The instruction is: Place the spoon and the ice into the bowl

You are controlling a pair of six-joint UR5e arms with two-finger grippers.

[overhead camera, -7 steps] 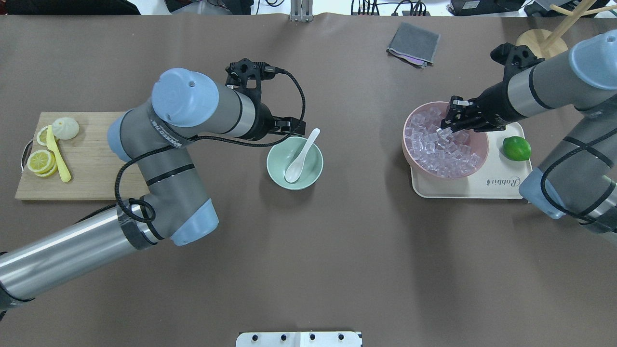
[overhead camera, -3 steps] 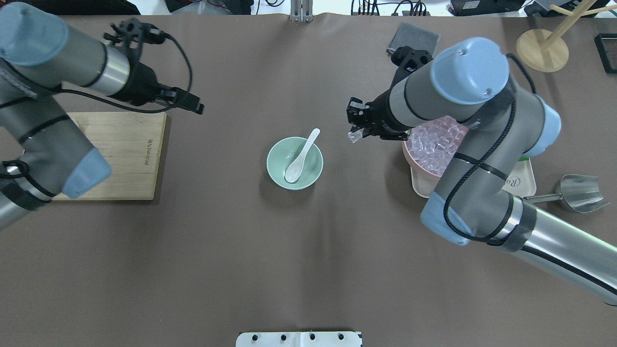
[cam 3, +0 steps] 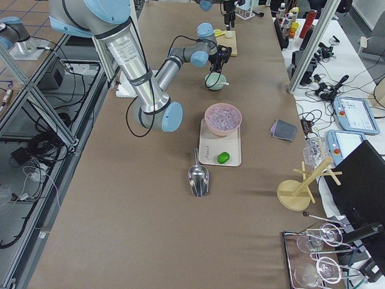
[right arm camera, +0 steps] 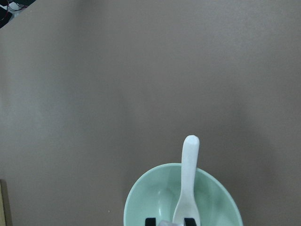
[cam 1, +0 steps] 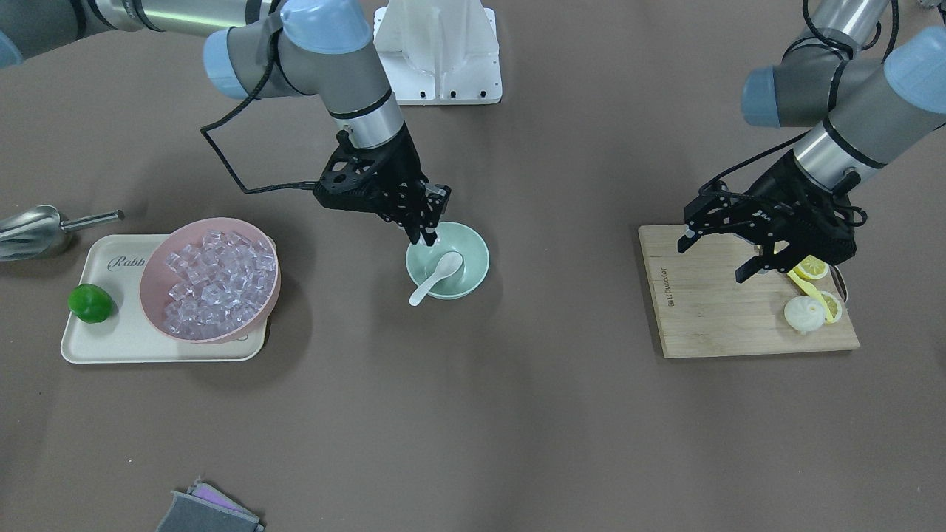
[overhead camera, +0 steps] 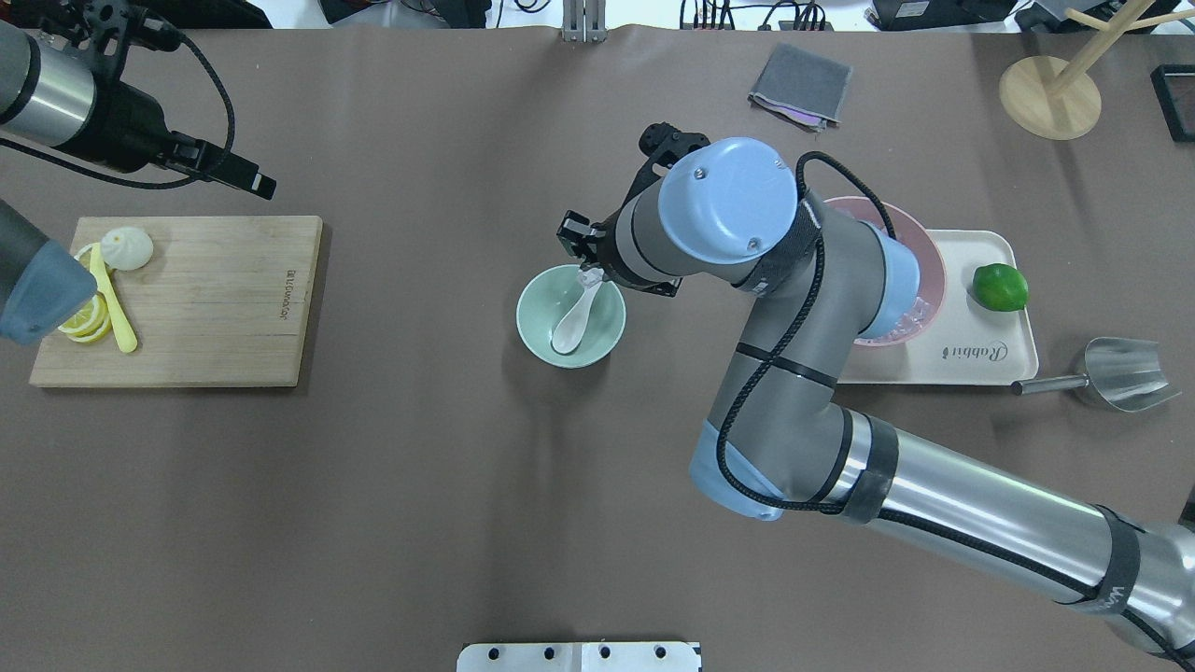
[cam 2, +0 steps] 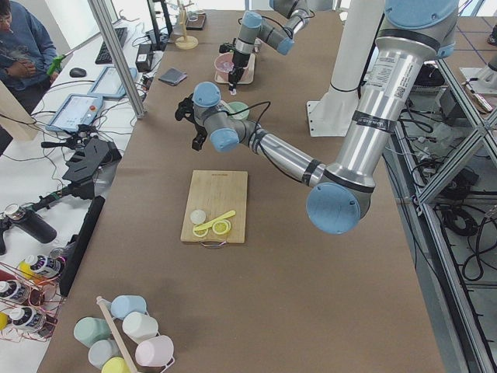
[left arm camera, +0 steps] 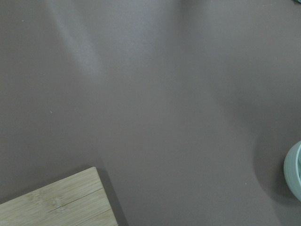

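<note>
The mint-green bowl stands mid-table with the white spoon lying in it, handle over the far rim. Both also show in the front view, bowl and spoon, and in the right wrist view, bowl and spoon. My right gripper hangs over the bowl's far-right rim, shut on a clear ice cube held between its fingertips. My left gripper is open and empty above the cutting board's far corner, far from the bowl.
A pink bowl full of ice cubes sits on a cream tray with a lime. A metal scoop lies beside it. The cutting board holds lemon slices, a garlic bulb and a yellow knife. A grey cloth lies at the back.
My right gripper has carried an ice cube left from the pink bowl to above the green bowl. My left arm has drawn back from the bowl to the far left.
</note>
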